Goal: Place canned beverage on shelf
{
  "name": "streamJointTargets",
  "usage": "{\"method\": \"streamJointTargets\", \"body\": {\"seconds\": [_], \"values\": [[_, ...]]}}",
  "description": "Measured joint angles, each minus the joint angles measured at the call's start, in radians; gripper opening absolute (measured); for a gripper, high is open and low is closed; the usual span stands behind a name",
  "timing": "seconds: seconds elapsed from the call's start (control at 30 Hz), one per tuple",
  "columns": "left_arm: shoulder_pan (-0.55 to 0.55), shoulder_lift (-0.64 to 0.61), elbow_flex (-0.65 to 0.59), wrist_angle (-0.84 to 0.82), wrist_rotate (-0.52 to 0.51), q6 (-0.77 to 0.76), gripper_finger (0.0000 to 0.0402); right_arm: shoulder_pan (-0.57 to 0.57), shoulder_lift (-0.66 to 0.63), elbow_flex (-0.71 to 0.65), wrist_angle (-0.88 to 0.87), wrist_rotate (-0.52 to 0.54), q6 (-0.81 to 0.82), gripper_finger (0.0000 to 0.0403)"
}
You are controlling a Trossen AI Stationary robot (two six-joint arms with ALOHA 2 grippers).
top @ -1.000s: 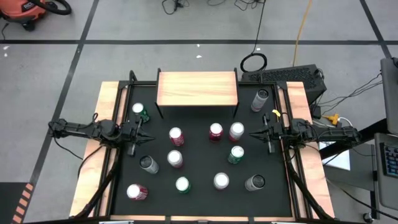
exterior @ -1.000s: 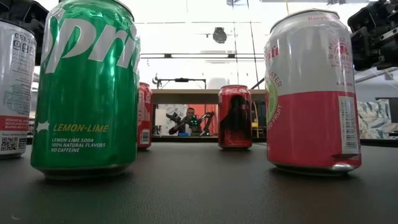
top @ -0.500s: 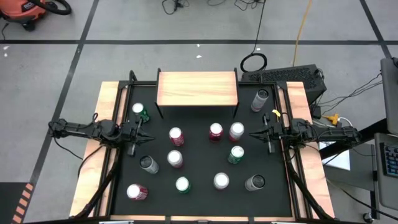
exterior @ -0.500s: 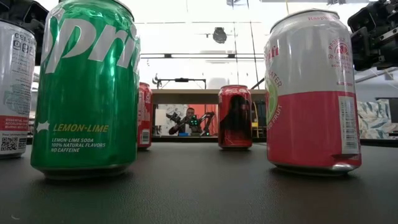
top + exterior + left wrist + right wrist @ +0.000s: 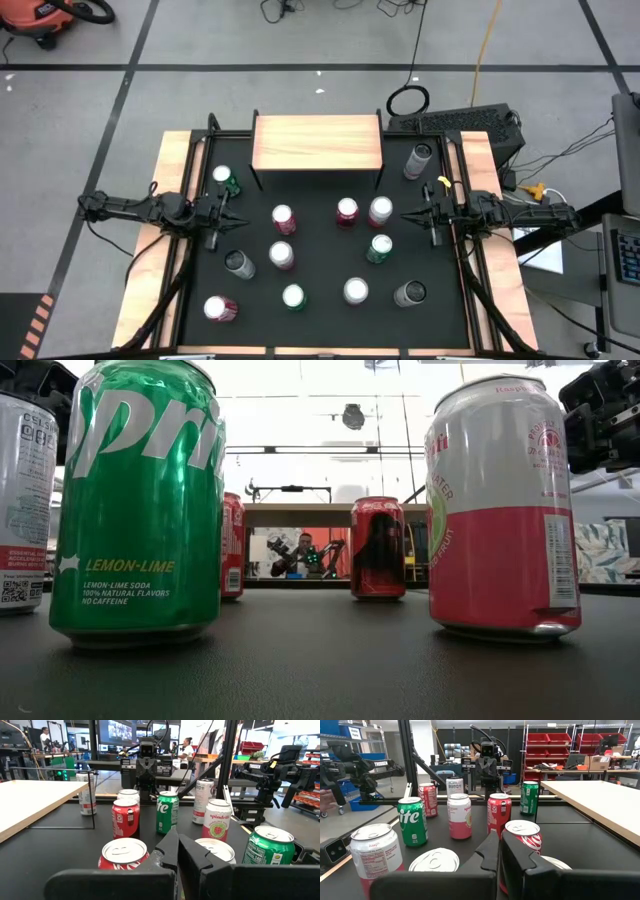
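Note:
Several canned beverages stand upright on the black table [image 5: 320, 320], among them a green can [image 5: 379, 248], a red can [image 5: 347, 211] and a pink-and-white can [image 5: 380, 210]. The shelf [image 5: 317, 143], a light wood top on thin black legs, stands at the table's far edge with nothing on it. My left gripper [image 5: 238, 214] is at the table's left side and my right gripper [image 5: 405, 212] at the right side. Both point level toward the middle, shut and holding nothing. In each wrist view the shut fingers, left [image 5: 178, 847] and right [image 5: 499, 847], point over the cans.
A grey can [image 5: 419, 160] sits at the far right beside the shelf, and a green can [image 5: 221, 177] at the far left. Wooden rails [image 5: 150, 270] run along both table sides. The low view has a green can [image 5: 140, 500] and a pink can [image 5: 503, 510] close to the camera.

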Motion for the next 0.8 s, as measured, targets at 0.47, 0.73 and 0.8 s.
{"method": "streamJointTargets", "body": {"seconds": [0.47, 0.73, 0.8], "values": [[0.0, 0.0, 0.0, 0.0, 0.0, 0.0, 0.0012, 0.0, 0.0, 0.0, 0.0, 0.0, 0.0, 0.0], [0.0, 0.0, 0.0, 0.0, 0.0, 0.0, 0.0012, 0.0, 0.0, 0.0, 0.0, 0.0, 0.0, 0.0], [0.0, 0.0, 0.0, 0.0, 0.0, 0.0, 0.0012, 0.0, 0.0, -0.001, 0.018, 0.005, 0.015, 0.0]]}}
